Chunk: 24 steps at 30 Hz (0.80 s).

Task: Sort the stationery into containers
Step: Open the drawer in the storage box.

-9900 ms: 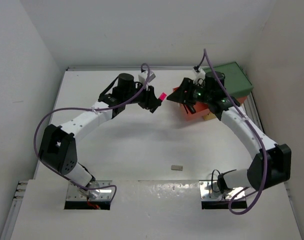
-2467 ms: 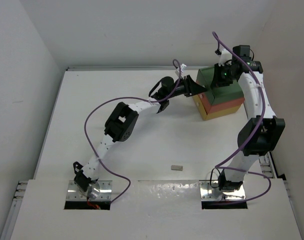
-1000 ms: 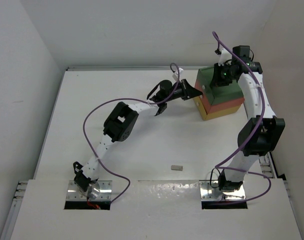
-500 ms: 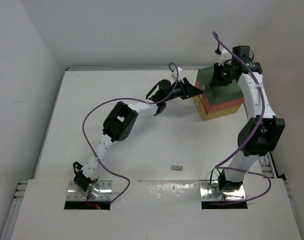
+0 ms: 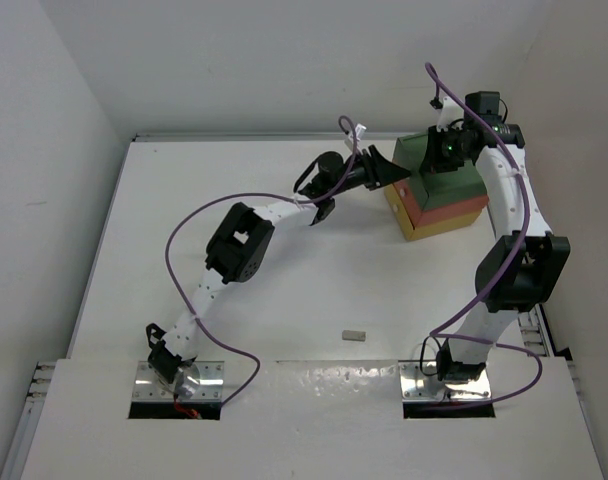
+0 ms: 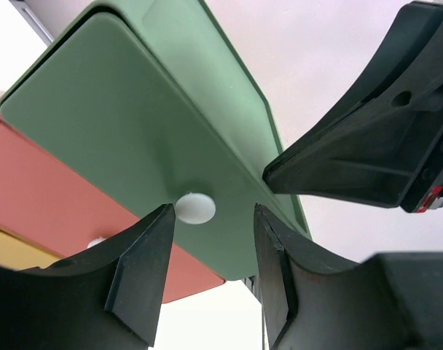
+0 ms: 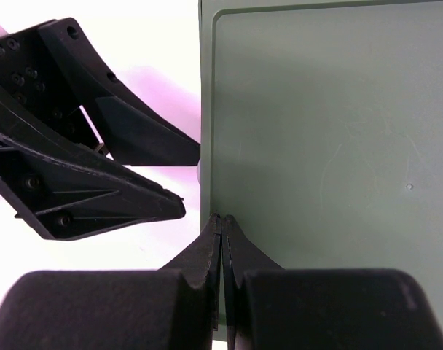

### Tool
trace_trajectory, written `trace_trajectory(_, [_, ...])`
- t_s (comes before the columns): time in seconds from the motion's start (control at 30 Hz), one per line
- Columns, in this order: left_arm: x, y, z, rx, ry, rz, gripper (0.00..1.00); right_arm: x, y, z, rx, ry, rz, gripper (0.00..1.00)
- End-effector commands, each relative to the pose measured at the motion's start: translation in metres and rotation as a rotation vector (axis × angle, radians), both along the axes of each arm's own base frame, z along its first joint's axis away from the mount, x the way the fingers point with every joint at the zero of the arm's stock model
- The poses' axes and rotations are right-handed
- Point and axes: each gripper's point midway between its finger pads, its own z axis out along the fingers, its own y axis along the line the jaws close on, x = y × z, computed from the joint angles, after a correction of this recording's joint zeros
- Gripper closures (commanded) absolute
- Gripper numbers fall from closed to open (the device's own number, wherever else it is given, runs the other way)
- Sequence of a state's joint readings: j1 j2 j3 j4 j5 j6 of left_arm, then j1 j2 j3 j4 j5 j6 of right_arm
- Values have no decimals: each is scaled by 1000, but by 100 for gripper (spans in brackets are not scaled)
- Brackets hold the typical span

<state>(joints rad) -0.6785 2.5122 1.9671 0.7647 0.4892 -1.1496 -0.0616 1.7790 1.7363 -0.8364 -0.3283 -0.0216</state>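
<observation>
Nothing readable from where I stand: no words, numbers or brand marks. The green drawer front (image 6: 127,138) is plain, and so is its white knob (image 6: 195,208) at 6 o'clock.

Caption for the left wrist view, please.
Open left gripper frames the white knob on the green drawer front.

1. Green drawer (image 6: 134,138), plain, with white knob (image 6: 195,208) between the left gripper's (image 6: 212,213) black fingers (image 6: 145,255)
2. Coral-red drawer (image 6: 54,197) beside those fingers; yellow drawer (image 6: 6,251) under it
3. Right gripper (image 7: 221,217): black
4. Eraser (image 5: 354,335): grey; cables (image 5: 168,260): purple
</observation>
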Motion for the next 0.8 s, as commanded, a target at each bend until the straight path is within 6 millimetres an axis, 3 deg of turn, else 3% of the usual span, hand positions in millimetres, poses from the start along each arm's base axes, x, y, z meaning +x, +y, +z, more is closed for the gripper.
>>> trace_trajectory(0.0, [0,4,54,-55,-112,16,47,-9,12,-4,34,29,23,100])
trace_trajectory(0.33, [9,-2,51,-24,-145,42,47,-10,12,-7,31,38,25,100])
trace_trajectory(0.77, [8,-11,29,33,-104,45,53,-11,11,-7,26,39,25,100])
